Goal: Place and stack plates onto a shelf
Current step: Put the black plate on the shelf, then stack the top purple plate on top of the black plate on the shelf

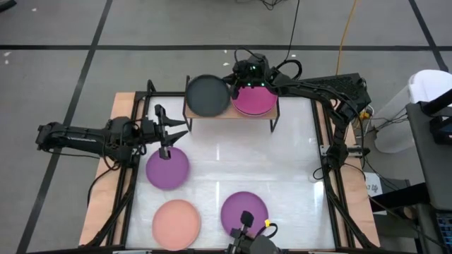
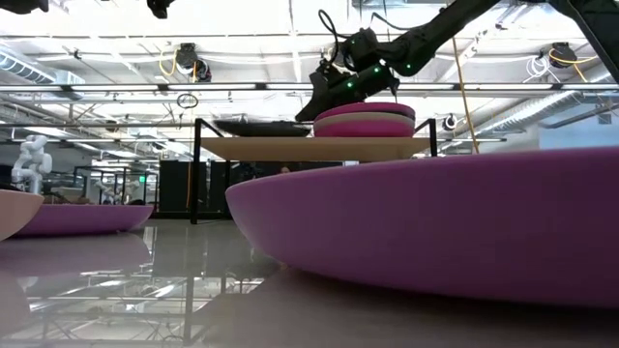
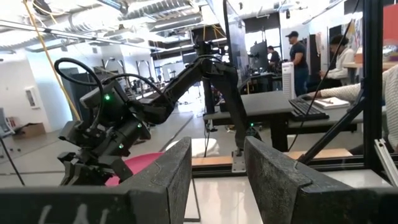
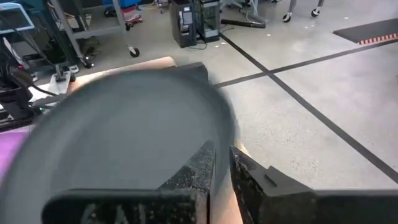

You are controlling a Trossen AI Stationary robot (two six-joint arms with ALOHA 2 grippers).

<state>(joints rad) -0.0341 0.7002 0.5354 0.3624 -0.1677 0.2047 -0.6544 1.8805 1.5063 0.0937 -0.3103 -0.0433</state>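
Black plate on the shelf, its rim pinched in the right gripper.

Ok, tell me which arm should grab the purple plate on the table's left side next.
Left. The left gripper hangs open beside that purple plate, while the right gripper is over the shelf at the black plate.

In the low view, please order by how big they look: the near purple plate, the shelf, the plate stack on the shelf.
1. Near purple plate, largest, only because it is nearest the camera.
2. Shelf.
3. Plate stack, smallest.
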